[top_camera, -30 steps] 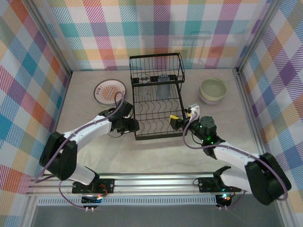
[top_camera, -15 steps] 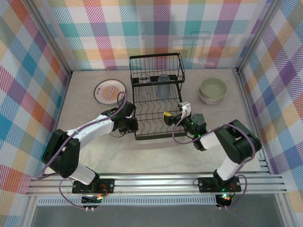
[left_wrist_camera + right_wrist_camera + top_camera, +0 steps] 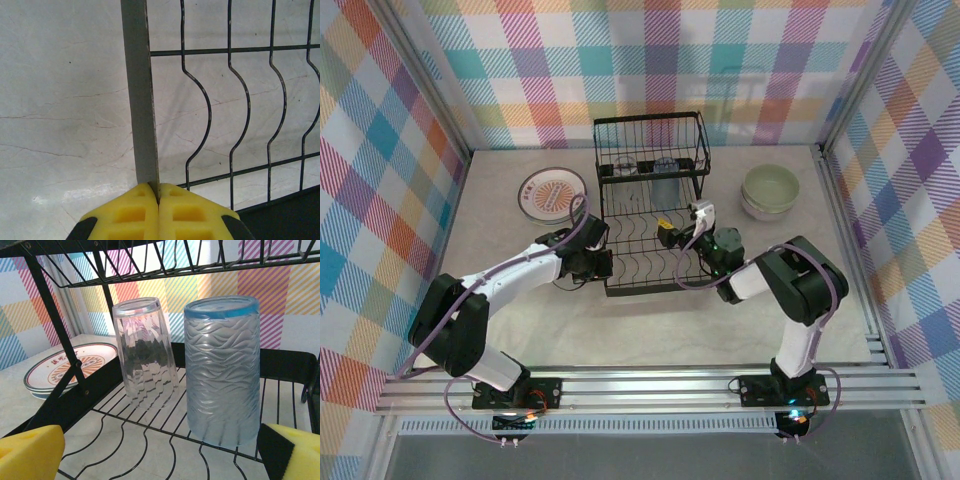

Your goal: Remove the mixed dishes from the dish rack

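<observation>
The black wire dish rack (image 3: 650,205) stands mid-table. My left gripper (image 3: 603,263) is at its front left corner, and in the left wrist view the yellow fingers (image 3: 158,192) are shut on the rack's flat grey side bar (image 3: 140,100). My right gripper (image 3: 670,232) reaches over the rack's lower level, open, with its yellow pads (image 3: 30,452) far apart. In front of it two tumblers stand upside down on the wires: a clear one (image 3: 145,352) and a bluish one (image 3: 223,370). The bluish one is nearer.
A white plate with an orange pattern (image 3: 552,192) lies on the table left of the rack. Stacked pale green and lavender bowls (image 3: 770,190) sit to its right. The rack's raised basket (image 3: 652,140) overhangs the tumblers. Plaid walls close in the table.
My left gripper closed on the rack's side bar. The right gripper moved left and forward from the rack's front right corner to over its lower level.
</observation>
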Controlling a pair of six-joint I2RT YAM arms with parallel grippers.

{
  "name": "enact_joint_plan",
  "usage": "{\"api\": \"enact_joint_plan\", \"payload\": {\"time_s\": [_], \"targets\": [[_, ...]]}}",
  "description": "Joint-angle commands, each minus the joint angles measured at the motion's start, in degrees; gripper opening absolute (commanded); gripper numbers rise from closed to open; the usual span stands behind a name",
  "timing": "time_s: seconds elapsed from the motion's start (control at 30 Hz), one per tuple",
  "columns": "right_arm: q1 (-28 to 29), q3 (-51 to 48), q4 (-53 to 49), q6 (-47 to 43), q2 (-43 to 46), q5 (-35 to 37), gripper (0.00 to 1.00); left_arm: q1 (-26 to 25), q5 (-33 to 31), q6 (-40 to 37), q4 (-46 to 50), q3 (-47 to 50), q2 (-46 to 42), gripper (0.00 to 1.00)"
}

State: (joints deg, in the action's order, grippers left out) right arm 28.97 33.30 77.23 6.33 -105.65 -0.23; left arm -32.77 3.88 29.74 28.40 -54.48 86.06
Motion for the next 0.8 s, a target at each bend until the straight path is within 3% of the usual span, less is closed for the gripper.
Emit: {"api": "enact_joint_plan", "payload": {"time_s": [0.0,0.77], "targets": [[0.38,2.22,3.36,-1.05,-1.39,1.36,0.99,-2.36,4.71,-2.07,2.18,1.54,-0.53,0.0],[0.38,10.15,3.36,-2.99,-9.44,6.48,0.99,-7.35,4.74,-0.58,4.44,5.94,-8.06,0.0]]}}
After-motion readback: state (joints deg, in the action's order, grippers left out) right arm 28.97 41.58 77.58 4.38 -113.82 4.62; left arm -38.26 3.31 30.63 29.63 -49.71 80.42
